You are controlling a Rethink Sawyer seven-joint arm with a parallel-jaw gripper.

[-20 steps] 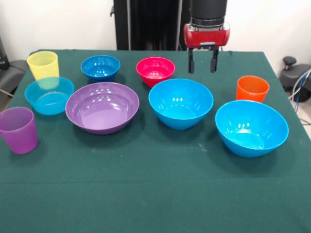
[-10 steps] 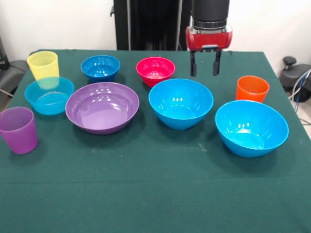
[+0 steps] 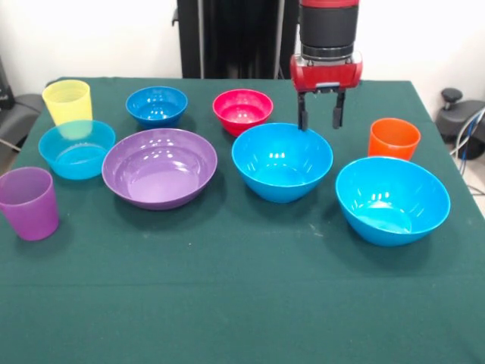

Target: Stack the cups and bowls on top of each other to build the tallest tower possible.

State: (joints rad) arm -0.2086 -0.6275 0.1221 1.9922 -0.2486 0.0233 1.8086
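Covering the whole table, the dark green cloth (image 3: 227, 303) carried every piece separately, with nothing stacked. Largest was the wide purple bowl (image 3: 159, 167) left of centre. Next came two big blue bowls: one at the right front (image 3: 392, 199) and one in the middle (image 3: 282, 161). A pale translucent blue bowl (image 3: 76, 149) sat at the left, touching the purple bowl's rim in the picture. Behind them stood the magenta bowl (image 3: 242, 111) and the small dark blue bowl (image 3: 156, 105). Smallest were the cups: purple (image 3: 29, 202) at the left front, yellow (image 3: 67, 101) at the left rear just behind the pale blue bowl, orange (image 3: 393, 139) at the right just behind the right-front blue bowl.

The gripper (image 3: 320, 119) hung with its jaws parted and empty, its two dark fingers (image 3: 303, 118) pointing down at the far rim of the middle blue bowl. The magenta bowl lay just to its left in the picture, the orange cup to its right. No readable writing showed anywhere.
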